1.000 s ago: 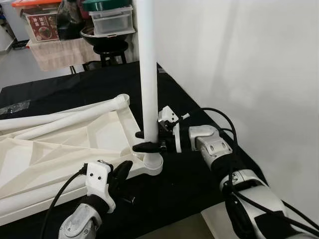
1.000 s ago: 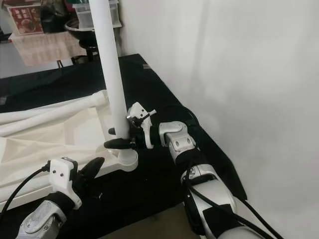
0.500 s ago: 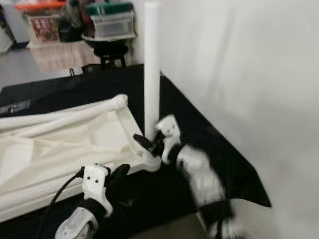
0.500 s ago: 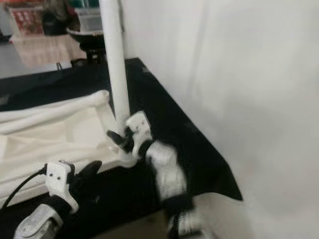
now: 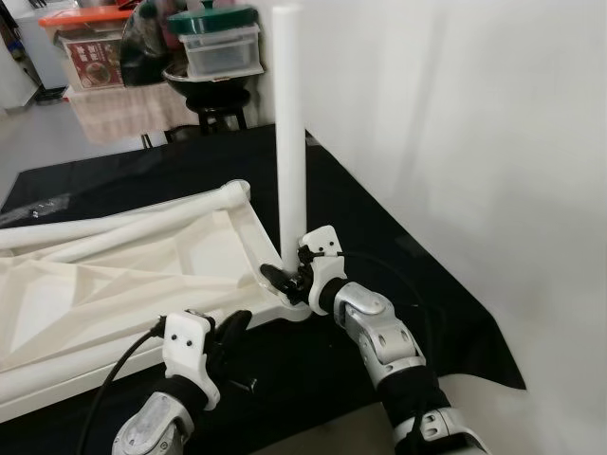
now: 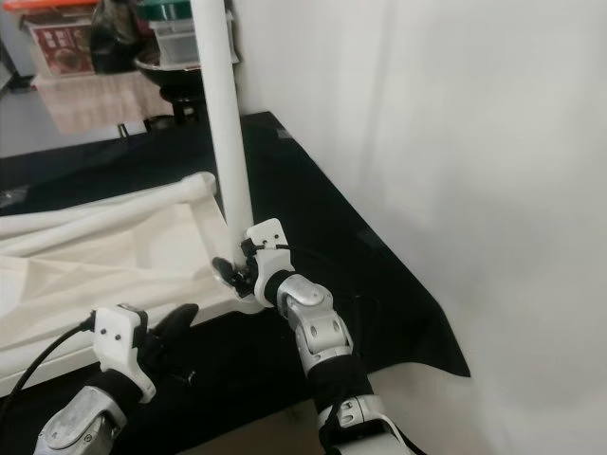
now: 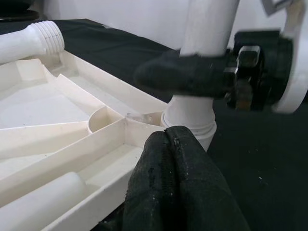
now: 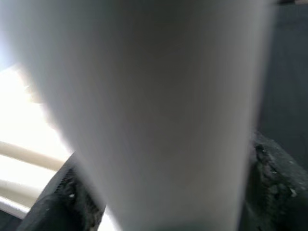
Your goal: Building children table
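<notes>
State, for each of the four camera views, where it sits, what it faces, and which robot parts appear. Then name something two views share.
Left eye view: head, looking down at the tabletop; both arms.
Right eye view: head, same scene.
Left wrist view: left wrist, facing the socket; shut left end effector.
Right wrist view: right wrist, facing the upright leg; black fingers either side.
Shared: leg and right end effector.

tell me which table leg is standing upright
The leg held by the right gripper at the tabletop's near corner; the other legs lie flat.
</notes>
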You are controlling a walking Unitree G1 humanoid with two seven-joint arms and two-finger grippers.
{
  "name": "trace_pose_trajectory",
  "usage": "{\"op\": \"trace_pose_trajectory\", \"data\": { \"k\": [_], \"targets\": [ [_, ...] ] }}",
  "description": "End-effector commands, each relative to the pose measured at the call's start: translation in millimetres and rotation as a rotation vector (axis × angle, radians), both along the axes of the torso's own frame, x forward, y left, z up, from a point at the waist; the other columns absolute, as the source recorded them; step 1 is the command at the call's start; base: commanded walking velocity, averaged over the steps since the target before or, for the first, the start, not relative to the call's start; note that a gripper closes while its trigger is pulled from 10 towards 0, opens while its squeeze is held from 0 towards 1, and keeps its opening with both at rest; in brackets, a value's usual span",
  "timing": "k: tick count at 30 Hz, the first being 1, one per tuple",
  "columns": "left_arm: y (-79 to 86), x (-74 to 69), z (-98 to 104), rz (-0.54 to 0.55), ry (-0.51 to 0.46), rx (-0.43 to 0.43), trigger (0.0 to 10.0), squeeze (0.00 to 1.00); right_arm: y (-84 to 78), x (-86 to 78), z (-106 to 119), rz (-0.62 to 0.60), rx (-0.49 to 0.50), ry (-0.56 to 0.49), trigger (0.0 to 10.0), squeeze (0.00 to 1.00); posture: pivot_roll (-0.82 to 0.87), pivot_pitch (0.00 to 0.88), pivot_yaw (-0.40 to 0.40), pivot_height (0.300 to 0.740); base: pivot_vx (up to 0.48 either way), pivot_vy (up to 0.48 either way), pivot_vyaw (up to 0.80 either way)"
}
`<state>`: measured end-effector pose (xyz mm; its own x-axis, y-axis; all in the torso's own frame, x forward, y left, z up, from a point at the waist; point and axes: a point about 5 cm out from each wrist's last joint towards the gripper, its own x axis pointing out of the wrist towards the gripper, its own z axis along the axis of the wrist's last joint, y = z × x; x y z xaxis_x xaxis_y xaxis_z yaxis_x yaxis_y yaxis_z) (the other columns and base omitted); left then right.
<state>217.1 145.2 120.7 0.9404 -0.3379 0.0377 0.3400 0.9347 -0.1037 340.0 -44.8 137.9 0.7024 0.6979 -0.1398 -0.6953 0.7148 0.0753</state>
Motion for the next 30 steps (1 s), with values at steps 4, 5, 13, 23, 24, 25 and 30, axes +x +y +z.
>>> {"op": "trace_pose_trajectory", "data": {
  "k": [4, 5, 13, 23, 24, 25, 30],
  "targets": [
    [0.5, 1.2, -1.5, -0.001, 0.005, 0.004, 10.0, 0.0, 0.9, 7.8, 23.7, 0.176, 0.028, -0.057, 10.0, 1.0, 0.0, 0.032, 0.009, 0.74, 0.0, 0.0, 0.0],
    [0.3, 1.4, -1.5, -0.002, 0.005, 0.004, 10.0, 0.0, -1.6, 10.7, 30.5, 0.272, 0.023, -0.078, 10.0, 1.0, 0.0, 0.032, 0.009, 0.74, 0.0, 0.0, 0.0],
    [-0.3, 2.1, -1.7, 0.001, 0.004, 0.005, 10.0, 0.0, -6.6, 16.3, 38.7, 0.587, -0.047, -0.07, 10.0, 0.0, 0.01, 0.028, 0.003, 0.74, 0.0, 0.0, 0.0],
    [-2.5, 1.0, -2.4, 0.001, 0.007, 0.005, 10.0, 0.0, -3.1, 23.1, 44.0, 0.68, -0.028, -0.006, 0.0, 0.0, 0.02, 0.032, -0.001, 0.74, 0.0, 0.0, 0.0],
    [-2.6, 0.9, -2.2, 0.001, 0.006, 0.004, 10.0, 0.0, -5.7, 23.9, 42.9, 0.662, -0.022, -0.009, 0.0, 0.0, 0.01, 0.034, -0.002, 0.74, 0.0, 0.0, 0.0],
    [-2.7, 0.8, -2.0, 0.001, 0.006, 0.003, 10.0, 0.0, -8.7, 24.4, 41.5, 0.65, -0.018, -0.013, 0.0, 0.0, 0.01, 0.035, -0.001, 0.74, 0.0, 0.0, 0.0],
    [-2.9, 0.7, -1.8, 0.001, 0.006, 0.002, 10.0, 0.0, -11.9, 24.8, 40.1, 0.638, -0.013, -0.016, 0.0, 0.0, 0.01, 0.036, -0.002, 0.74, 0.0, 0.0, 0.0]
  ]
}}
